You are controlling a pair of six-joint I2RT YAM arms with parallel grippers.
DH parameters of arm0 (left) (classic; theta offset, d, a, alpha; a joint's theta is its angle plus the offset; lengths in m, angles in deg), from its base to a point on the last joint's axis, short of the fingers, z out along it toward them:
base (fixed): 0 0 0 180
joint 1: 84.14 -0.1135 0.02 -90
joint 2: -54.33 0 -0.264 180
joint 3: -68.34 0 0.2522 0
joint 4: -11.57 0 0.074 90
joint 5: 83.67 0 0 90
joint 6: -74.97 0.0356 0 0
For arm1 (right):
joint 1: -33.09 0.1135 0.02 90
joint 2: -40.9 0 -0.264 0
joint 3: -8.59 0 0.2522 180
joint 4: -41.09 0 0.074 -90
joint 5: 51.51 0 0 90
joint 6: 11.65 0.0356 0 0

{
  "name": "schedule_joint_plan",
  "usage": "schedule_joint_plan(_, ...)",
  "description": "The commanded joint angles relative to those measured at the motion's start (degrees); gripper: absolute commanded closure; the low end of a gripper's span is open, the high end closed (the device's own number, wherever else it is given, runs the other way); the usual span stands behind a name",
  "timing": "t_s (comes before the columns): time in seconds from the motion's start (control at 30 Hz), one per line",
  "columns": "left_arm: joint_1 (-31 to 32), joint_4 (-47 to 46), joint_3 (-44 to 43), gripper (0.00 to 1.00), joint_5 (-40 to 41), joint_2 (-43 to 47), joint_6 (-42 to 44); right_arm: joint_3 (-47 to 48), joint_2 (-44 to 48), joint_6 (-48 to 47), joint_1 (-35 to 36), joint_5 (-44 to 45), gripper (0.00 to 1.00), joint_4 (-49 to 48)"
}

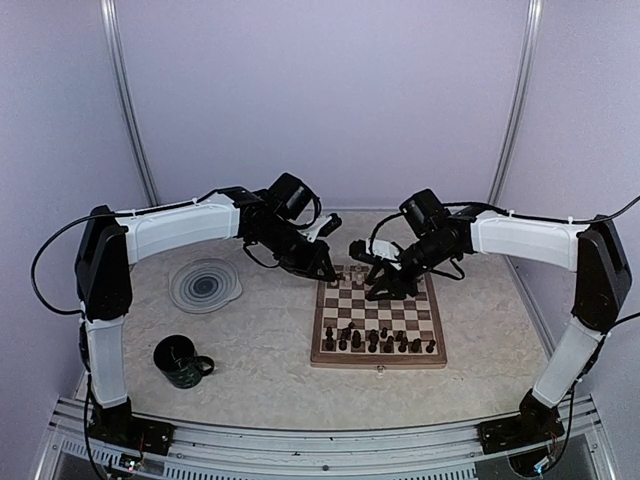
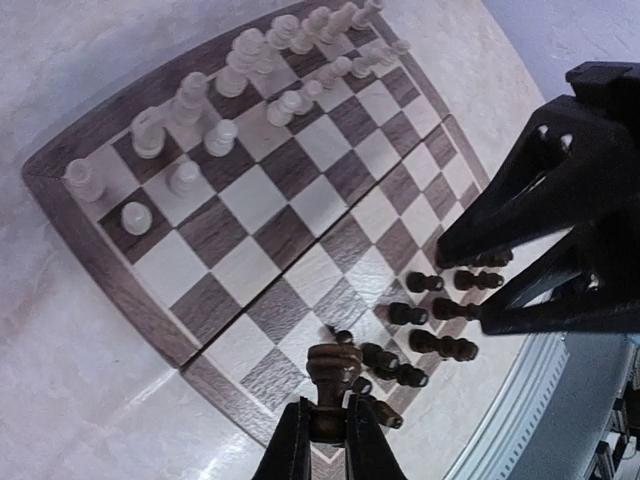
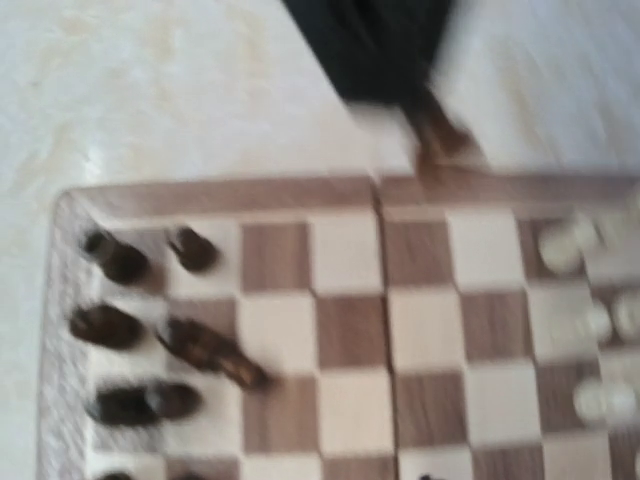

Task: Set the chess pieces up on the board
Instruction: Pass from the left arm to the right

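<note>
The left gripper (image 2: 328, 405) fills the bottom of its wrist view, its 2 fingers (image 2: 292, 445) pressed in on a dark piece (image 2: 334, 368). The piece stands upright between them, its wide base clear of the tips and its head hidden. Beyond it the board (image 2: 262, 196) lies flat on the table (image 1: 260, 340), with cream pieces (image 2: 190, 95) crowded in 2 rows along one side and dark pieces (image 2: 440, 345) gathered at the opposite side. The right gripper (image 2: 462, 288) hangs over the board with its fingers spread and nothing between them. From above, both grippers sit close together over the board's far edge. A mug (image 1: 182, 360) and a plate (image 1: 205, 285) sit well apart to the left.
</note>
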Motion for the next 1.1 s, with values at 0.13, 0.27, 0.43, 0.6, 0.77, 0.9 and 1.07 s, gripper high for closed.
schedule_joint_plan(0.13, 0.57, -4.09, -1.10, 0.90, -10.20, -0.19, -3.20, 4.48, 0.98, -2.06, 7.09, 11.53, 0.56, -1.07)
schedule_joint_plan(0.27, 0.79, -4.68, -0.99, 0.90, -11.29, -0.20, -3.63, 5.17, 0.13, -1.97, 9.32, 15.57, 0.56, -1.70)
schedule_joint_plan(0.43, 1.22, -5.43, -0.42, 0.90, -12.50, -0.27, -4.14, 5.38, -0.24, -1.74, 11.15, 18.33, 0.57, -3.00)
schedule_joint_plan(0.6, 1.41, -5.76, 0.25, 0.90, -12.71, -0.04, -4.22, 5.90, -0.64, -1.50, 12.90, 20.86, 0.59, -3.71)
schedule_joint_plan(0.77, 1.41, -6.10, 1.05, 0.90, -13.20, 0.34, -4.49, 5.63, -0.73, -0.42, 13.59, 23.08, 0.60, -5.59)
schedule_joint_plan(0.9, 1.33, -7.86, 2.34, 0.90, -14.88, 0.77, -5.27, 5.15, 0.85, -1.00, 13.59, 19.81, 0.59, -6.05)
schedule_joint_plan(1.07, 0.74, -12.32, 4.89, 0.90, -17.83, 2.01, -7.63, -0.36, 7.16, -2.74, 13.59, 13.02, 0.58, -11.32)
